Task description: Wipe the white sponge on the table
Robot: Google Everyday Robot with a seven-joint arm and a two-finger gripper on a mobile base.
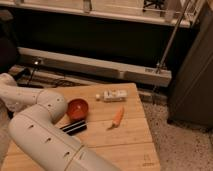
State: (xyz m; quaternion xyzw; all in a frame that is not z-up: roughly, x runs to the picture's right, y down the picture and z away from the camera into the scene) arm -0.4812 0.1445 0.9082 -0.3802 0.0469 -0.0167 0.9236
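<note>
Cam high behind arm (45, 135), facing table (127, 142), jaws off-frame

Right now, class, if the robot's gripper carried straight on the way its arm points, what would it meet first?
The gripper is out of view past the left edge. It points almost straight down, away from the red bowl and carrot; what lies ahead is the table top.

White arm (42, 132) folds back sharply (gripper hidden past the view's left edge).

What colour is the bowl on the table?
The bowl is orange-red, and it shows best in the camera view. The gripper is out of view.
</note>
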